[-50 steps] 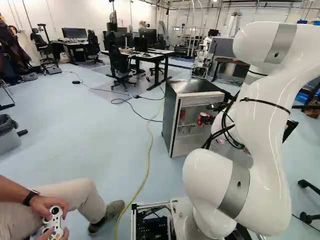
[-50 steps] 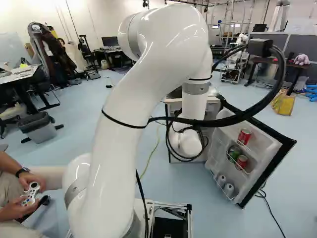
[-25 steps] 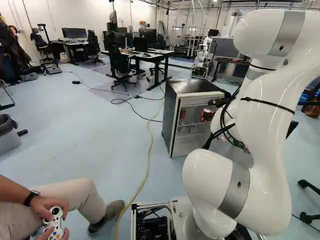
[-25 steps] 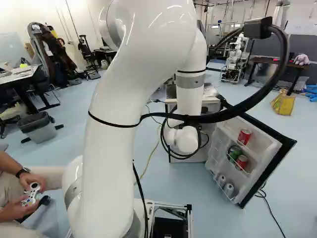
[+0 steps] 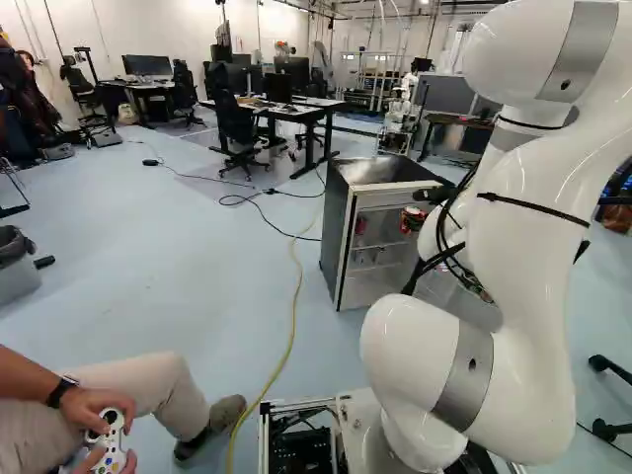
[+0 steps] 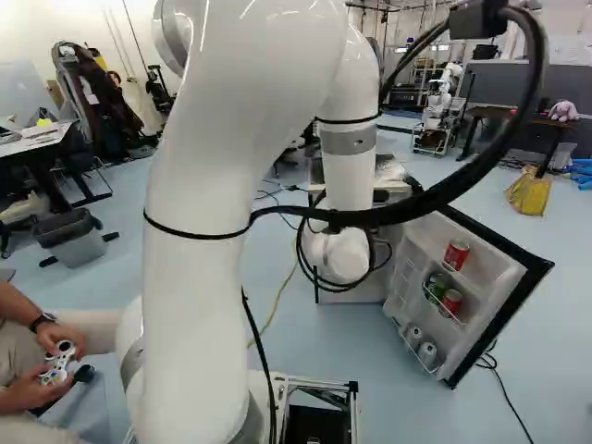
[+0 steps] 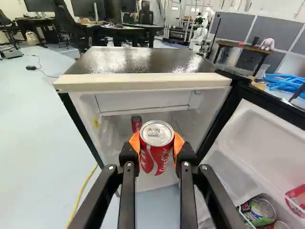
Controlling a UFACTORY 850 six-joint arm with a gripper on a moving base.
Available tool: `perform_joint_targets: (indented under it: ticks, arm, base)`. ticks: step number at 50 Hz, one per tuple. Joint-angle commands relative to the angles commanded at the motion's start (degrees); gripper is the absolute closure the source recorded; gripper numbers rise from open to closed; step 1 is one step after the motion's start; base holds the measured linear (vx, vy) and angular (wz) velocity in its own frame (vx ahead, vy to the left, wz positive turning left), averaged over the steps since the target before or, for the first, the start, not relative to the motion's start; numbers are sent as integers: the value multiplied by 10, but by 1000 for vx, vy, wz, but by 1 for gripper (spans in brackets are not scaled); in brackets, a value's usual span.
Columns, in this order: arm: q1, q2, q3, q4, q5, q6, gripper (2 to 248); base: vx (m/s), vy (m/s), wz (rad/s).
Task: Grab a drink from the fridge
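In the left base view my gripper (image 5: 422, 220) is mostly hidden by the arm, with a red can (image 5: 411, 219) at its tip, before the open fridge (image 5: 346, 237). Seen from the wrist, the gripper (image 7: 157, 146) has its orange pads pressed on two sides of this upright red can (image 7: 157, 155). The held can is in front of the fridge's opening, below the level of its top (image 7: 138, 61). Behind it another red can (image 7: 137, 123) stands inside the fridge. The open door (image 6: 499, 268) carries several cans on its shelves.
A yellow cable (image 5: 294, 306) runs along the floor left of the fridge. A seated person's leg (image 5: 163, 390) is close to the base's left side. Desks and chairs (image 5: 237, 126) stand farther back, as does another robot (image 6: 444, 97).
The arm has lifted and drawn back a little, and the held can has risen with the gripper, shifting slightly right in the left base view. The base and fridge have not moved.
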Motion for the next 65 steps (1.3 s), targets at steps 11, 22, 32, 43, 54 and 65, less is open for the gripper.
perform_joint_targets:
  ticks: [11,22,32,43,54,65]
  arm:
    - [3,14,-2,0,-14,0,162]
    - [7,28,-5,0,-36,0,162]
    - [10,39,-8,0,-56,0,162]
    - [14,52,-11,0,-67,0,162]
    - [17,64,-15,0,-68,0,162]
    - [21,74,-22,0,-68,0,162]
  base:
    - [0,0,0]
    - [0,0,0]
    - [0,0,0]
    - [0,0,0]
    - [0,0,0]
    - [0,0,0]
